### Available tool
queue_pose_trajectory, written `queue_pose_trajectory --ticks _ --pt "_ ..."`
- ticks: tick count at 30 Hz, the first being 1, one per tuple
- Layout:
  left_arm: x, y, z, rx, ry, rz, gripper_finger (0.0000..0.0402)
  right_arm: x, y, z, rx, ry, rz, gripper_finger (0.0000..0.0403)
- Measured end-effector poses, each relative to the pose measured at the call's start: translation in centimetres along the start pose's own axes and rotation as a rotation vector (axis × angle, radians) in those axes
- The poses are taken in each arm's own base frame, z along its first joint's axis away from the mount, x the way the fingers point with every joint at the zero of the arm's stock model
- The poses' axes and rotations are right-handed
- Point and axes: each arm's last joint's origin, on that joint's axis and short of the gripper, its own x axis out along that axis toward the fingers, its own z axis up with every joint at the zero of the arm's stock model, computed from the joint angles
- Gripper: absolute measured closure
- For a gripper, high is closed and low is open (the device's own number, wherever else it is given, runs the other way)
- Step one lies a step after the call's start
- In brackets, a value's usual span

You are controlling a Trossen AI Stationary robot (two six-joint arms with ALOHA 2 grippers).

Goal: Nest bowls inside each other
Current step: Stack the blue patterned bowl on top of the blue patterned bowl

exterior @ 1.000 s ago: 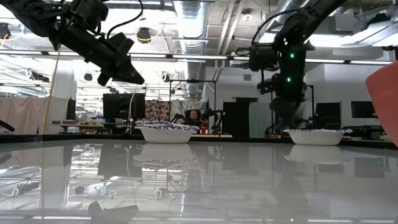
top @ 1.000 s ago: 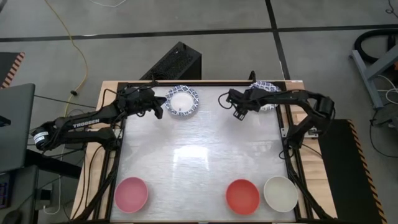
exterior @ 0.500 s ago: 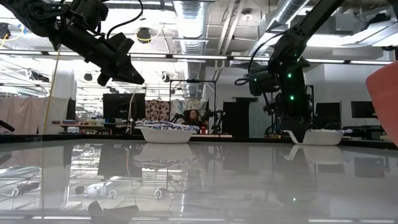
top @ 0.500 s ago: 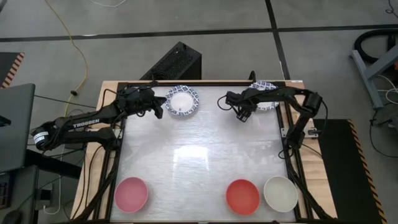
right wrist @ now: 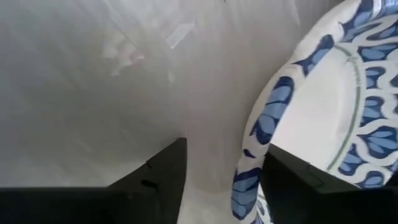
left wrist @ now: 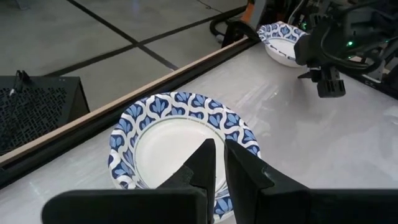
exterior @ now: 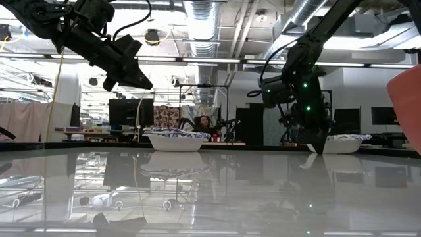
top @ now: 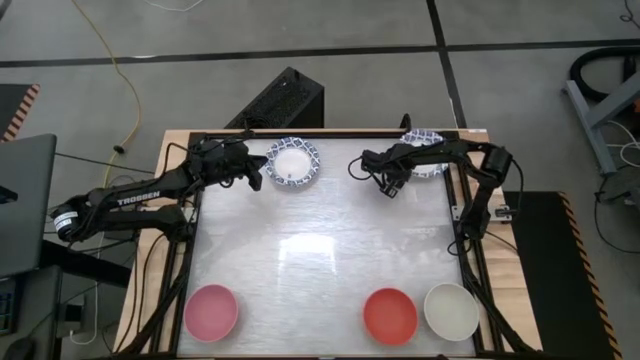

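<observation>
A blue-patterned bowl (top: pixel 293 163) rests on its base at the far left of the table. My left gripper (left wrist: pixel 217 158) hangs shut just left of it, raised above the table (exterior: pixel 128 72), holding nothing. A second blue-patterned bowl (top: pixel 428 152) sits at the far right corner, partly under my right arm. My right gripper (top: pixel 390 184) is low at that bowl's left rim, pointing steeply down, open. In the right wrist view the rim (right wrist: pixel 252 155) stands between its fingers, one over the table and one over the bowl's inside. My right gripper straddles the left rim (right wrist: pixel 249 174) of the far-right bowl from above, slanting down. A gap shows between the outer finger (right wrist: pixel 158 174) and the rim. Whether the inner finger (right wrist: pixel 298 180) touches the bowl, I cannot tell. The bowl sits on the table.
A pink bowl (top: pixel 211 311), a red bowl (top: pixel 390 314) and a plain white bowl (top: pixel 451 310) stand along the near edge. The table's middle (top: pixel 320 240) lies bare between the two rows. A black frame rail (top: pixel 460 200) runs along the right side.
My right gripper has sunk toward the table beside the far-right bowl and tipped further downward, its fingertips now at rim height. The bowls have stayed where they were.
</observation>
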Motion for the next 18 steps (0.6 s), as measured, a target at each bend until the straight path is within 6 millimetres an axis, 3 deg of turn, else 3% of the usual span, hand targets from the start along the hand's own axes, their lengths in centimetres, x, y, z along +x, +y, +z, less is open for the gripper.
queue_pose_trajectory --ticks 10,18 --pt "0.0 0.01 0.0 0.0 0.0 0.0 0.0379 0.06 -0.03 0.03 0.002 -0.002 -0.008 0.0274" --pt "-0.01 0.08 0.02 0.0 -0.006 0.025 0.0379 0.06 -0.04 0.06 -0.002 -0.006 -0.013 0.0305"
